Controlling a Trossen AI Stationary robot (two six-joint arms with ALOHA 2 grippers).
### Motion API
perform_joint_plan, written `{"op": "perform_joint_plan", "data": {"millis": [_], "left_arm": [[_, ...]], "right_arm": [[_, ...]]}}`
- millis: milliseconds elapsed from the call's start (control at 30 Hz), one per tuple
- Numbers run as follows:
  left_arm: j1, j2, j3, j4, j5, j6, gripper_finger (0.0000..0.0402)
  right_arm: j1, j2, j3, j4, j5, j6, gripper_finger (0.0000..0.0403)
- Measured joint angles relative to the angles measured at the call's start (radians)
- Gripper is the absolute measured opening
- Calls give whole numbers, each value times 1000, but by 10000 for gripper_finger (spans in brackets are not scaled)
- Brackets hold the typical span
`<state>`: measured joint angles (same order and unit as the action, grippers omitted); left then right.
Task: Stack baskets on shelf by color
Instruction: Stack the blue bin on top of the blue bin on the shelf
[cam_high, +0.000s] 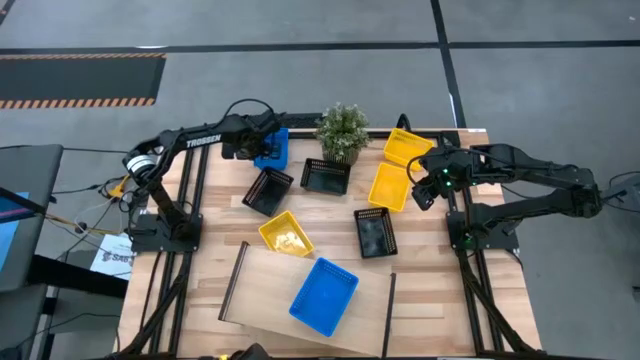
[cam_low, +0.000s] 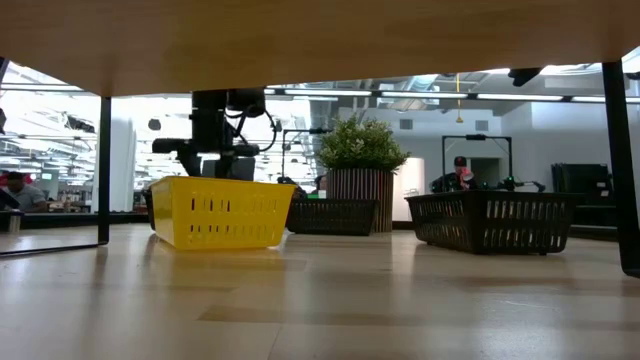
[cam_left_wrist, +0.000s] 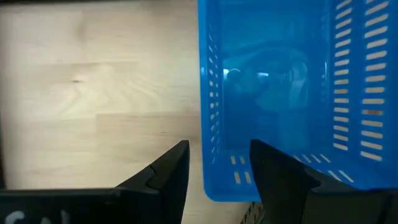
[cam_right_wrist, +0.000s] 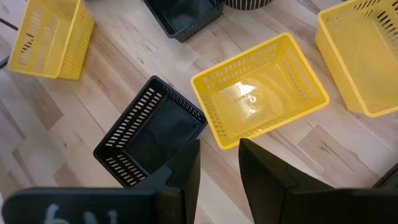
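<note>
The baskets look like thin slotted plastic: light, fairly stiff yet likely to flex at the flared walls, smooth enough to slip, so the best hold is probably a pinch across 1 rim wall rather than the whole body. Taking the potted plant (cam_high: 342, 131) at the far edge of the surface (cam_high: 430, 290) as landmark, a blue basket (cam_high: 272, 149) lies just to its left, and the left gripper (cam_high: 262, 140) hovers over it; in the left wrist view its fingers (cam_left_wrist: 171, 171) are parted moderately and straddle that basket's near wall (cam_left_wrist: 211, 112), grasping nothing yet. 2 yellow baskets (cam_high: 405, 148) (cam_high: 390, 186) sit right of the plant, with the right gripper (cam_high: 428, 187) above the nearer one (cam_right_wrist: 258, 99); its fingers (cam_right_wrist: 186, 163) stand a narrow gap apart and hold nothing. Black mesh baskets (cam_high: 326, 176) (cam_high: 267, 189) (cam_high: 375, 232) lie in front of the plant, a third yellow one (cam_high: 285, 235) farther forward. The shelf (cam_high: 260, 285), well in front of the plant, carries only 1 blue basket (cam_high: 324, 295)
</note>
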<state>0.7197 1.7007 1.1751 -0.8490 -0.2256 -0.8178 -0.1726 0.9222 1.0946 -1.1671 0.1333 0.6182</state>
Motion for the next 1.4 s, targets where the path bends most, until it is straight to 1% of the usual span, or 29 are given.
{"op": "perform_joint_plan", "data": {"millis": [200, 267, 367, 533, 567, 800, 967, 1100, 1233, 1400], "left_arm": [[0, 2, -63, 80, 34, -4, 154], [0, 2, -75, 88, 34, -7, 145], [1, 2, -85, 110, 32, -7, 111], [1, 2, -85, 128, 23, 17, 23], [1, 2, -85, 130, 22, 17, 12], [-4, -6, -85, 141, 18, -25, 3], [-13, -51, -85, 144, 15, -61, 1], [-22, -122, -85, 142, -3, -94, 1], [-28, -208, -85, 125, -1, -111, 0], [-77, -360, -85, 103, 11, -132, 0]], "right_arm": [[0, 0, 0, 0, 0, 0, 133], [0, 0, 0, 0, 0, 1, 133], [0, 0, 0, 0, 0, 2, 133], [0, 0, 0, 0, 0, 2, 134], [0, 0, 0, 0, 0, 2, 133], [0, 0, 0, 0, 0, 2, 134], [0, 0, 0, 0, 0, -6, 133], [0, 0, 0, 0, 0, -24, 134], [0, 0, 0, 0, 0, -43, 134], [0, 0, 0, 0, 0, -52, 133]]}}
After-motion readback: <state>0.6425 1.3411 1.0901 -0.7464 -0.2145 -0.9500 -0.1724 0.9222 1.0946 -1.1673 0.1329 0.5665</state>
